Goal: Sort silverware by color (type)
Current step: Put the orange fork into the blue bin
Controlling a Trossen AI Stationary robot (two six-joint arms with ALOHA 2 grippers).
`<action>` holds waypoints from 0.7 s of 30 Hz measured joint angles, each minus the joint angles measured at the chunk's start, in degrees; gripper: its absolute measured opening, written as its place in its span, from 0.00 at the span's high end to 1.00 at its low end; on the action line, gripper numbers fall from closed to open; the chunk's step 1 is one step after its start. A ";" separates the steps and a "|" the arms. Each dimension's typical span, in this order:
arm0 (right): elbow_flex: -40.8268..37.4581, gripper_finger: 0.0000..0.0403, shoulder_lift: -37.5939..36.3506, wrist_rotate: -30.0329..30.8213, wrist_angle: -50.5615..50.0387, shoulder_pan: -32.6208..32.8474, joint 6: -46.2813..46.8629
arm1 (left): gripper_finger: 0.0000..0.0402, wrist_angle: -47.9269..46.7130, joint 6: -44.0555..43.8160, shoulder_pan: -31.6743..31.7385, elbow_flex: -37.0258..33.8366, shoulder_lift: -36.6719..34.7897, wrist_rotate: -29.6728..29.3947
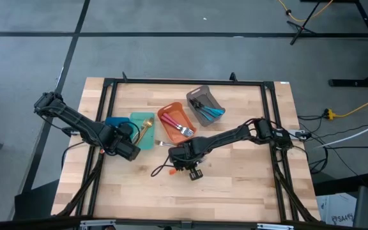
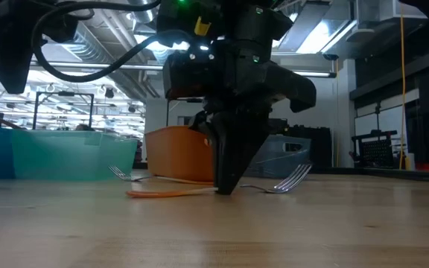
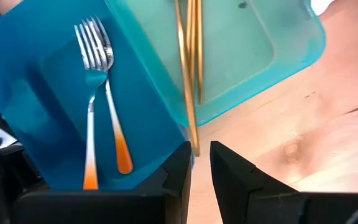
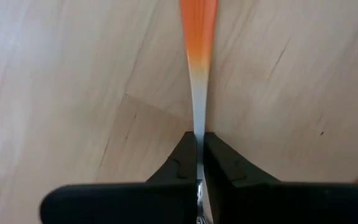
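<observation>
My right gripper point(image 1: 189, 165) points down at mid-table, shut on an orange-handled fork point(image 2: 166, 192) lying on the wood. My left gripper point(image 3: 201, 163) hovers by the teal bin point(image 1: 143, 131), slightly open. The free end of a gold utensil point(image 3: 190, 118) sticks out over the bin's rim, just ahead of the fingertips. A second gold utensil point(image 3: 199, 56) lies beside it in the bin. Two orange-handled forks point(image 3: 114, 124) rest in the blue bin point(image 3: 30, 81). A loose fork point(image 1: 163, 143) lies on the table near the orange bin point(image 1: 173, 121). My right gripper pinches the fork's silver neck point(image 4: 198, 118) between its two fingers, just below where the orange handle begins. The fingers come from above, pointing down, and lie across the fork. The orange handle point(image 2: 162, 193) rests on the table and the tines point(image 2: 293, 179) sit slightly raised.
The orange bin holds red and pink utensils point(image 1: 181, 128). The grey bin point(image 1: 204, 103) holds blue-handled ones. The bins stand in a row across the table's far half. A black frame point(image 1: 107, 102) borders the table. Bare wood lies toward the near edge.
</observation>
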 joint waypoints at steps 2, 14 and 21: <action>1.00 0.99 0.15 0.13 -0.81 0.02 -1.91 | 0.87 0.91 0.39 0.00 0.00 0.00 0.16; 11.52 1.00 0.30 15.42 -0.03 2.73 -15.84 | 0.87 9.83 0.42 0.00 0.00 0.00 5.35; 14.00 1.00 0.10 33.12 5.85 5.07 -26.32 | 0.87 23.34 4.22 0.00 0.00 0.00 7.82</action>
